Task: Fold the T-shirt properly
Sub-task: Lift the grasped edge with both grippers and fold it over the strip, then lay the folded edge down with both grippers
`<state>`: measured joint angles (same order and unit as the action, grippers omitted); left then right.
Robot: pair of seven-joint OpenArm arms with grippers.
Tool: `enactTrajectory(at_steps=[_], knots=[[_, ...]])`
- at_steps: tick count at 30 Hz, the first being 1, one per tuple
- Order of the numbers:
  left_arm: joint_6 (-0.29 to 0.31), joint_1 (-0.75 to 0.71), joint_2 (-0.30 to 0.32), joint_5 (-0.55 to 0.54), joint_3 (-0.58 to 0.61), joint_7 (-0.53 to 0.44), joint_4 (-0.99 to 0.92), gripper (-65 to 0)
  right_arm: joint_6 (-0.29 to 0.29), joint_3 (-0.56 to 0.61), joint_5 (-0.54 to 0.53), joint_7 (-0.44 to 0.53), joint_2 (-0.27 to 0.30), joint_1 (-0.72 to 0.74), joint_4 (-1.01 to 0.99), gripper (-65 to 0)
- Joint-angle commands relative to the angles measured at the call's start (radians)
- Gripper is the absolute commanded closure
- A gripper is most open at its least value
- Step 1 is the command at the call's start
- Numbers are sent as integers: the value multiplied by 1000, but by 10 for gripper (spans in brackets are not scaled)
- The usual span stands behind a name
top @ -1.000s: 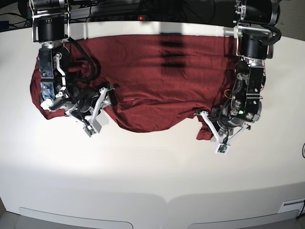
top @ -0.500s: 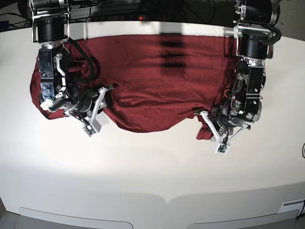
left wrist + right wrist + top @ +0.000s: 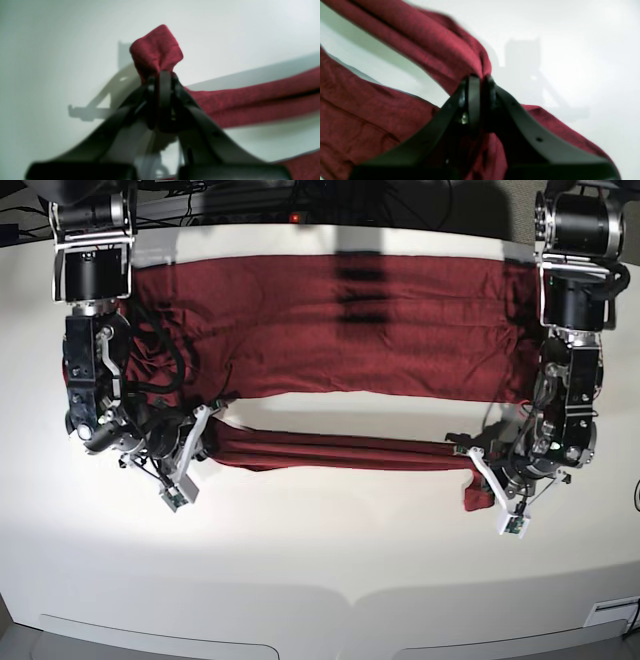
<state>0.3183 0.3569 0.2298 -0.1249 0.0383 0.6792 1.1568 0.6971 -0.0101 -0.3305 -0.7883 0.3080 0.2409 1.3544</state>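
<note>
The maroon T-shirt (image 3: 360,330) lies spread wide across the back of the white table (image 3: 320,560). Its near edge is pulled into a taut, folded band (image 3: 340,448) between my two grippers. My left gripper (image 3: 474,467) is on the right of the base view and is shut on the band's right end. The left wrist view shows it (image 3: 161,76) pinching a tuft of cloth (image 3: 156,50) above the table. My right gripper (image 3: 205,438) is shut on the band's left end. In the right wrist view it (image 3: 480,78) clamps bunched fabric (image 3: 432,47).
Dark cables and equipment (image 3: 300,200) lie behind the table's back edge. The table's curved front edge (image 3: 350,600) runs along the bottom. A strip of bare table (image 3: 340,408) shows between the shirt's body and the band.
Both grippers have moved apart and toward the front, the left still holding the shirt and the right now shut on it too. The sagging near edge is now stretched into a straight band and the shirt's body lies wider.
</note>
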Motion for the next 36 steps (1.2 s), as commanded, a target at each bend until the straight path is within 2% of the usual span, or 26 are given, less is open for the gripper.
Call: enactTrajectory(at_steps=[1,7,13,18,21,24,28,32,36], knots=[[-4,26,12,2,-4,-23,19,0,1,-3,-20,17,13,28,16,0],[-4,25,12,1,-4,-7,25,0,1,-3,-74,17,13,31,19,0],[0,0,40,-95,-4,106,160,0,1,-3,-74,-44,26,26,65,0],[-1,-79,117,-150,-4,225,369,0,1,-3,-81,-121,55,21,152,0],[-1,-151,180,-209,-4,273,491,0,1,-3,-160,-192,75,10,211,0],[-3,-225,239,-263,-4,337,612,0,1,-3,-193,-264,84,-15,288,0],[-47,-328,300,-279,-4,368,757,0,1,-3,-201,-302,107,-76,389,0],[-62,-442,335,-269,-4,380,854,0,1,-5,-201,-347,140,-148,469,0],[-61,-531,336,-269,-4,395,913,0,1,-40,-202,-350,154,-220,523,0]])
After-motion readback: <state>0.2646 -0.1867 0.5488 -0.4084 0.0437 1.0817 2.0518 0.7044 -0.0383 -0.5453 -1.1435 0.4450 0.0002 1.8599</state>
